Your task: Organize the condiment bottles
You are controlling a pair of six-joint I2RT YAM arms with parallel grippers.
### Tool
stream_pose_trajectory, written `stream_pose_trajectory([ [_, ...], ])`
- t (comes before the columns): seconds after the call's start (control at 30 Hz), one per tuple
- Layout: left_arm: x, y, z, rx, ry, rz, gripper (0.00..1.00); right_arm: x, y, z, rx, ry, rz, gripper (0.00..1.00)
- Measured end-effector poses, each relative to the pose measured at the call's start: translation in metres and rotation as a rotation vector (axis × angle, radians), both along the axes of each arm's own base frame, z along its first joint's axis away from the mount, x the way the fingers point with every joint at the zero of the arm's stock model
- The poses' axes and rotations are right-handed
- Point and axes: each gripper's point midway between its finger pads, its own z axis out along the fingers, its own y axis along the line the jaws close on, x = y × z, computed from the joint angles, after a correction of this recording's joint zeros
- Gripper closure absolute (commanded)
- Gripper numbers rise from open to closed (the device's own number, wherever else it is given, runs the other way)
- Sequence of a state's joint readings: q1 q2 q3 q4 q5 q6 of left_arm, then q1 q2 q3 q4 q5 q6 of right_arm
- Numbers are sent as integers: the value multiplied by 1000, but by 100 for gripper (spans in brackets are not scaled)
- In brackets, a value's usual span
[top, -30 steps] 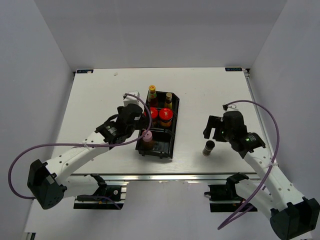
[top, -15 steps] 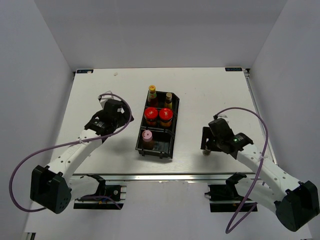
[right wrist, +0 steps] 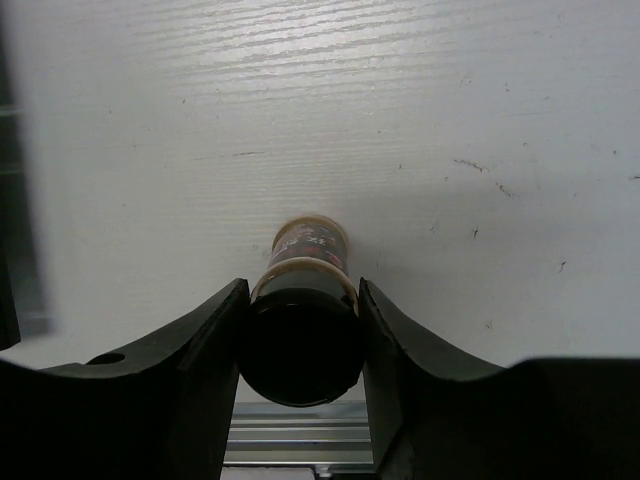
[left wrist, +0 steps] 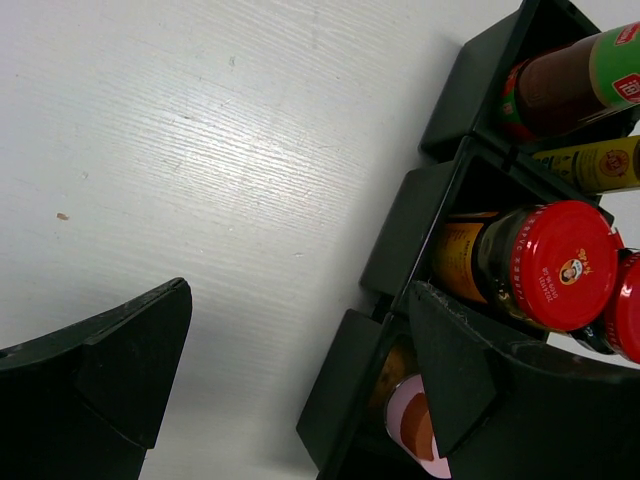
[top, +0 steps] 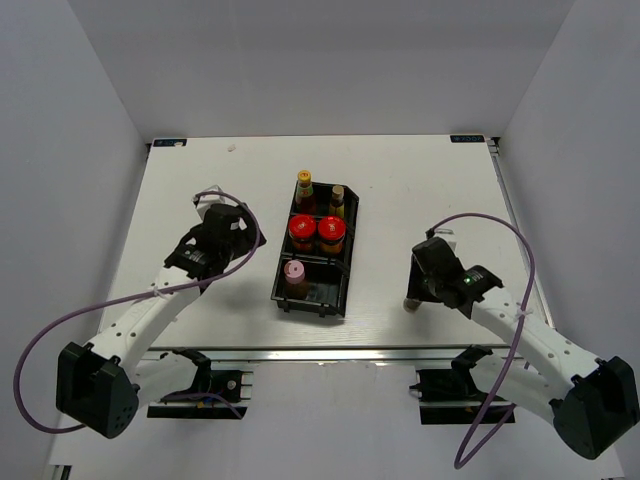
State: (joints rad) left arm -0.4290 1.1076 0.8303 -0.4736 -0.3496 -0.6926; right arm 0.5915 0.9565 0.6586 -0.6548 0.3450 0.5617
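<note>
Five condiment bottles (top: 302,232) are housed in the black bin (top: 351,250); the sixth, a black-capped bottle (right wrist: 300,345) on the counter (top: 420,190), is pinched by the right end effector (right wrist: 302,292), and the left end effector (left wrist: 300,300) is spread, empty.

A black 3-compartment bin (top: 322,292) sits just left of centre on the white table (top: 420,180), its length running top to bottom; grey walls (top: 90,90) enclose 3 sides.

No legible text, green label (left wrist: 612,62) — characters indistinct
</note>
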Motion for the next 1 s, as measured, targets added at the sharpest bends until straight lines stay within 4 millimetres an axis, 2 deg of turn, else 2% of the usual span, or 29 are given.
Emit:
stream_pose_trajectory([
  [0.03,0,0,1,-2,-4,0,2,0,1,0,-1,0,4,73],
  [0.13,0,0,3,-8,-15,-2,2,1,7,7,5,-15,23,79],
  [0.27,0,-1,3,-10,-15,-4,2,11,32,31,22,-70,105,80],
  [0.33,0,-2,3,-11,-16,-8,2,16,52,46,41,-108,171,80],
  [0.5,-1,-3,3,-21,-27,-16,2,20,119,83,100,-208,387,80],
  [0.6,-1,-3,3,-23,-30,-17,2,21,154,92,107,-232,486,80],
  [0.77,-2,-4,0,-25,-25,-22,2,18,194,84,86,-216,599,80],
  [1.0,-3,-5,2,-33,-28,-28,2,15,218,64,46,-163,665,78],
])
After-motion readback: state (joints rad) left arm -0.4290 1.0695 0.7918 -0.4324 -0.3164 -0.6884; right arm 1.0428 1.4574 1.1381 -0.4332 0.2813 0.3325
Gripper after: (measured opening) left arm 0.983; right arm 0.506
